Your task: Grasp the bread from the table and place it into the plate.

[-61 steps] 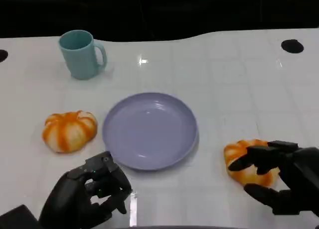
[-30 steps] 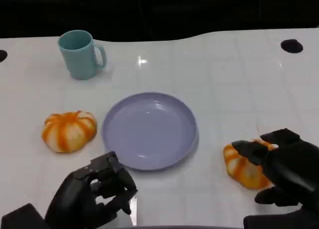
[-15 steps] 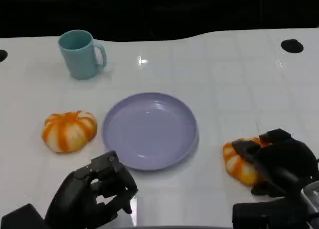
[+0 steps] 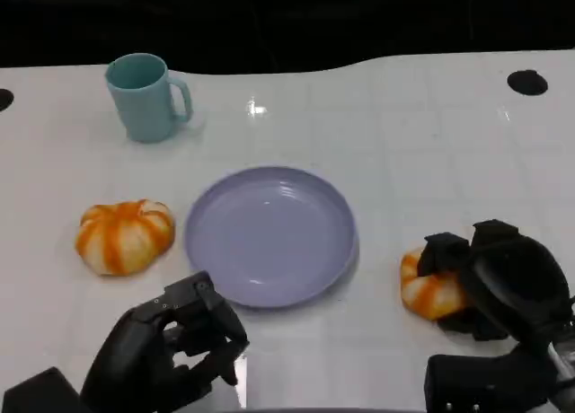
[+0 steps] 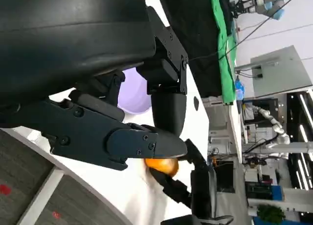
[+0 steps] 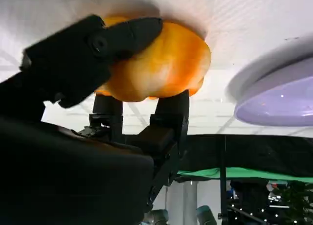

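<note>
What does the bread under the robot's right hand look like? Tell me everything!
The bread is a round, puffy bun shaped like a little pumpkin, orange with paler cream stripes and a smooth, glossy-looking crust. It sits on the white table, just right of the purple plate and not touching it. The right hand covers its right side from above. In the right wrist view, black fingers wrap it from both sides, touching the crust.

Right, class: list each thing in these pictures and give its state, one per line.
Right robot hand: fingers closed around right bread.
Right bread: gripped, on table.
Left robot hand: curled, holding nothing.
Left bread: untouched, on table.
Plate: empty.
Mug: upright.
</note>
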